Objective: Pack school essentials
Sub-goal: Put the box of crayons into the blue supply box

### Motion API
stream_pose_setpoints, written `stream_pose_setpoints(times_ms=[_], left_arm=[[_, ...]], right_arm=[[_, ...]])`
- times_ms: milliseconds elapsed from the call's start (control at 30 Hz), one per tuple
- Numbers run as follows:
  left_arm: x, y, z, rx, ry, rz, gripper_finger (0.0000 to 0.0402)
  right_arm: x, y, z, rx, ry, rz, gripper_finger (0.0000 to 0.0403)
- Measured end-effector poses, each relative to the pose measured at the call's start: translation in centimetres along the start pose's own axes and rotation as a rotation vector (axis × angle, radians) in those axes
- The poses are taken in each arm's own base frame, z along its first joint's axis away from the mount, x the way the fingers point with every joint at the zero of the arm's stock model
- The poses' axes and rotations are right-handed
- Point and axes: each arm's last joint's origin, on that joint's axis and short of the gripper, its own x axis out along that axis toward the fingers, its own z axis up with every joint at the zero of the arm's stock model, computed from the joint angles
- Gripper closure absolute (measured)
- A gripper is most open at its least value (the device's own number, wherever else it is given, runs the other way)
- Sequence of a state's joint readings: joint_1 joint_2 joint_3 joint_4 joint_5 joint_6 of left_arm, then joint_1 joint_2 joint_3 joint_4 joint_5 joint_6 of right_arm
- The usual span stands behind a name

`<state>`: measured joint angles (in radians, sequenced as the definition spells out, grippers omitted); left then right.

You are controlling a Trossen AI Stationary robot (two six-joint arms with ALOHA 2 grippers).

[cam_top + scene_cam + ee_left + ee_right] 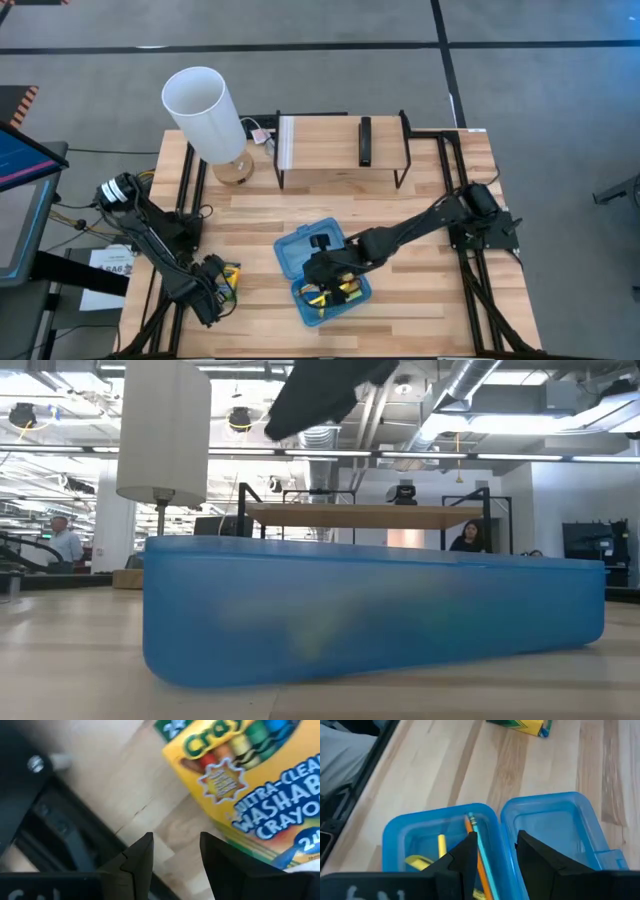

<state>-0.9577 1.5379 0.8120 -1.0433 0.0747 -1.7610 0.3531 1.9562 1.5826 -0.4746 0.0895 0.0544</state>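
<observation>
Left gripper [175, 855], table's 8 o'clock edge: my 2 fingers stand a narrow gap apart, nothing between them, tips just beside the crayon box [250, 780] lying flat on the wood.

Right gripper [492, 852], near 6 o'clock: fingers parted a little, empty, hanging over the open blue case [322, 270]. Yellow and orange pencils [475, 855] lie in the half below me; the other half looks bare.

Step in hand, I judge: fetching the crayons. Next calls for straddling the box's narrow sides, closing, lifting, carrying toward 3 o'clock to the case.

At 12 o'clock, lamp [207, 112] and shelf [340, 145] sit close together.
</observation>
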Motion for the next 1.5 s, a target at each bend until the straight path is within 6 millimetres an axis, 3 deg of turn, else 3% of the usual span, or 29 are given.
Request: stream_pose_setpoints(times_ms=[267,900,1133,1500], left_arm=[[1.4,-2.0,1.1,0.124,-0.026,-0.044,0.0253],[1.1,-3.3,2.6,0.229,-0.28,-0.146,0.0253],[0.9,-4.1,3.4,0.255,-0.367,-0.207,0.0253],[0.7,-4.6,4.1,0.29,-0.403,-0.234,0.0253]], right_arm=[[1.5,-0.7,0.0,0.01,-0.023,0.001,0.0254],[4.9,-3.1,0.8,0.036,-0.197,0.023,0.0253],[6.7,-3.4,0.3,0.03,-0.174,0.037,0.0253],[9.6,-4.5,1.6,0.021,-0.184,0.035,0.0253]])
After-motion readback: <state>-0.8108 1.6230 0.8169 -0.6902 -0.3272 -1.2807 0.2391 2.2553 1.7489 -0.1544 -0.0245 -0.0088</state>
